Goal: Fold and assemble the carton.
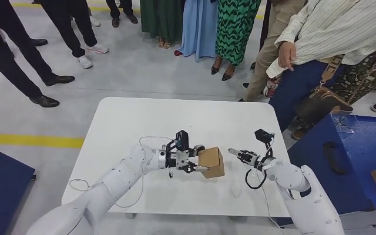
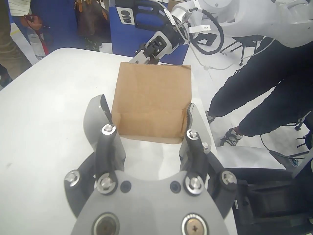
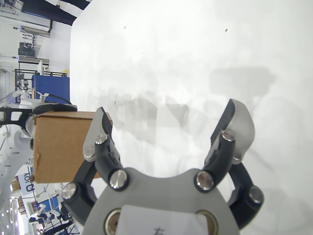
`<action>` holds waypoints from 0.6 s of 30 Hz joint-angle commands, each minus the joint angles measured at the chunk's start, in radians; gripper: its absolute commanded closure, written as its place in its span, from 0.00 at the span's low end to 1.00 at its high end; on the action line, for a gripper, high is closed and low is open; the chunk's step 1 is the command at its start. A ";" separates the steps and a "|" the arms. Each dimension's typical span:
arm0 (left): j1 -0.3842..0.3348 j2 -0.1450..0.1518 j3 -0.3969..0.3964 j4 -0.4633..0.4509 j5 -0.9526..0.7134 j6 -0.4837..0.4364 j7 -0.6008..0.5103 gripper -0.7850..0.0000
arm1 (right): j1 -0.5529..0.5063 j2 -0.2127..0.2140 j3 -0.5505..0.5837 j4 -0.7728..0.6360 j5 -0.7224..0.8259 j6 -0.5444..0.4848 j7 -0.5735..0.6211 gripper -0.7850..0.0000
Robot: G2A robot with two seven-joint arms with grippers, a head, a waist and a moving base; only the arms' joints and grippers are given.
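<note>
A brown cardboard carton, folded up into a box shape, is held above the white table right of its middle. My left gripper sits at the carton's left end, one finger pressed on each side wall, shut on it. On the carton's right side, my right gripper hovers a little off it with its fingers spread wide and nothing between them. In the right wrist view the carton lies beside one fingertip of the open right gripper, outside the jaws.
The table's right edge is close to the right arm. A black cable loop hangs from that arm's wrist. Several people stand beyond the far edge, one near the far right corner. The table's far and left parts are bare.
</note>
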 commanded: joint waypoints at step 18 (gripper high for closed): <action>-0.012 0.099 -0.011 -0.104 -1.842 0.454 -1.693 1.00 | -0.003 0.003 0.030 0.009 0.058 -0.007 0.007 0.00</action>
